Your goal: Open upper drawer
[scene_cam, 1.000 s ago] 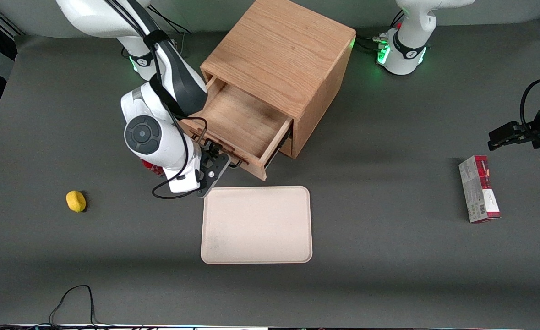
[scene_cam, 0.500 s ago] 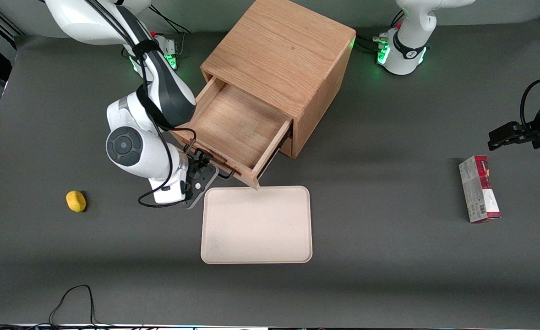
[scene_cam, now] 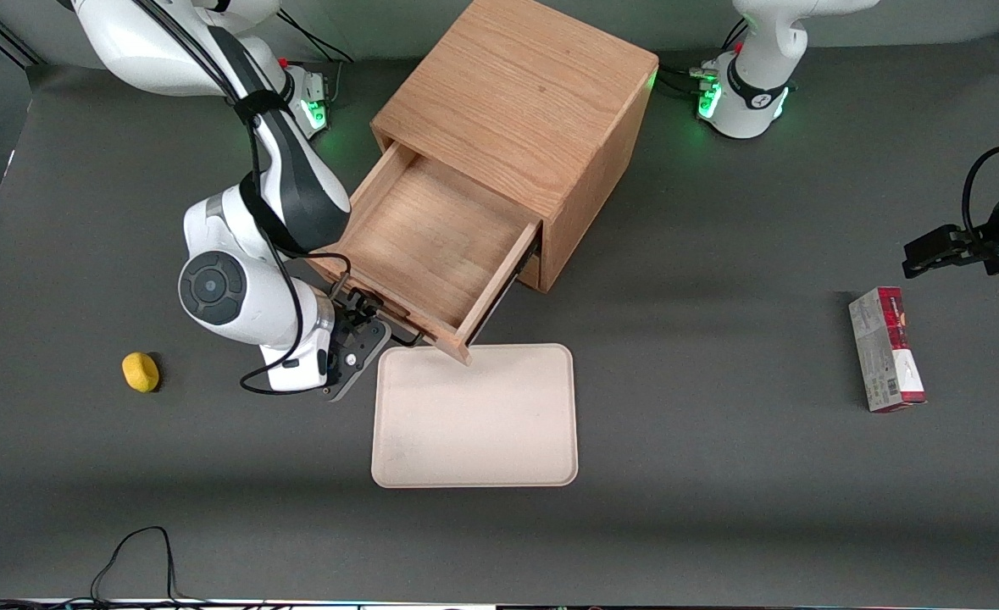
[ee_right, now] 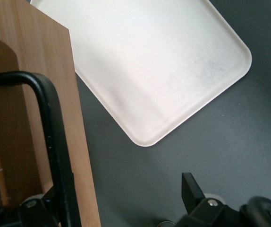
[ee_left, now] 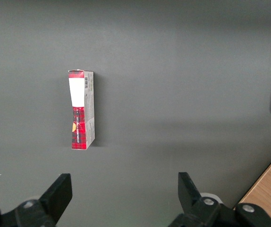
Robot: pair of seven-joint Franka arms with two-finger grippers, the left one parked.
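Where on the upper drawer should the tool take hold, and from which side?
On the black bar handle across the upper drawer front, approached from in front of the drawer. The bar stands off the wood, leaving room for a finger. The tool is at that handle now.

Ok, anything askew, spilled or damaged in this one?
Nothing stands out. The upper drawer is pulled well out and looks empty, the gripper is at its handle, and the tray, box and yellow item lie undisturbed on the table.
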